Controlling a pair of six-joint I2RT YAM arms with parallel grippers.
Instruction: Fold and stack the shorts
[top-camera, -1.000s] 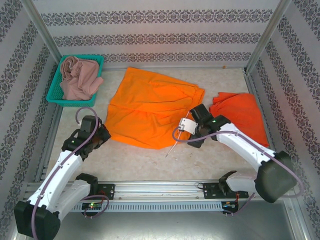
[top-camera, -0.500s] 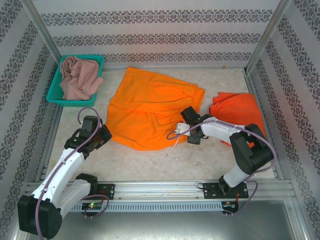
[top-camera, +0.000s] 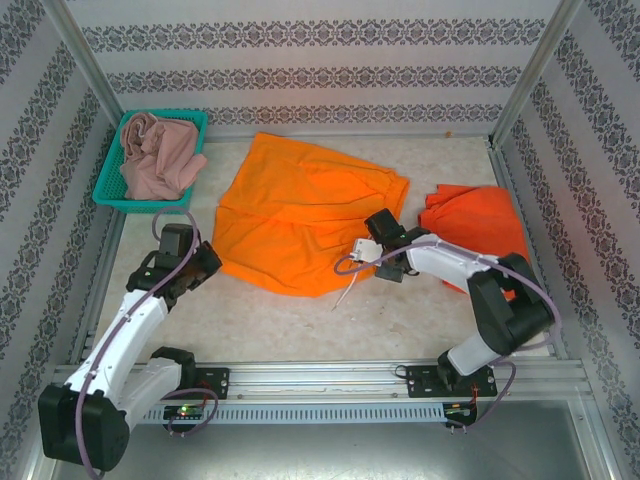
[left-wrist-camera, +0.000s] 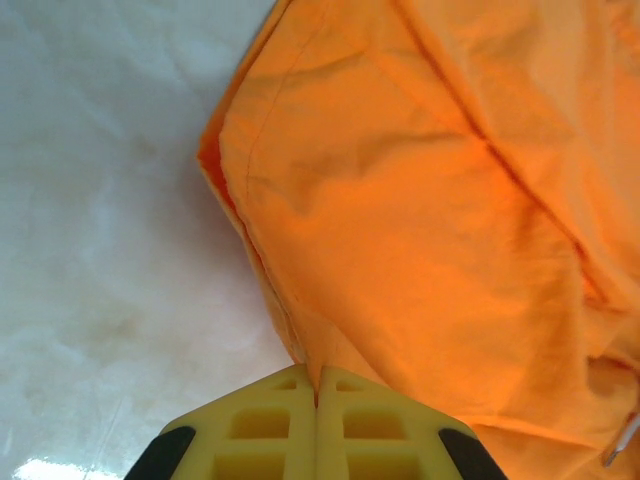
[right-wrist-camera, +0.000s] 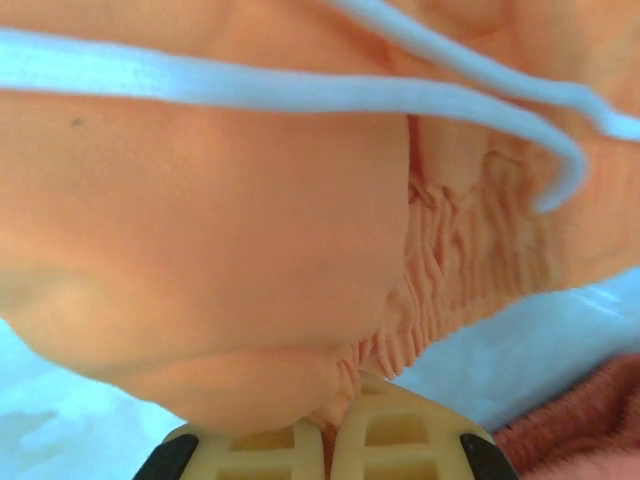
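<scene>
At far left, a teal mesh basket (top-camera: 140, 204) holds the crumpled dusty pink shorts (top-camera: 160, 160). Next, the left gripper (top-camera: 208, 264) has its yellow jaws pressed together on the hemmed lower-left corner of the bright orange shorts (top-camera: 300, 220) — smooth cloth, softly creased, spread across the middle of the worktop (top-camera: 420, 320). Their white drawstring (top-camera: 346, 290) trails off the near edge. The right gripper (top-camera: 383, 262) pinches the gathered elastic waistband, cloth bunched against its jaws. Farthest right lie the red-orange shorts (top-camera: 480, 235) — a flat, roughly four-sided piece.
</scene>
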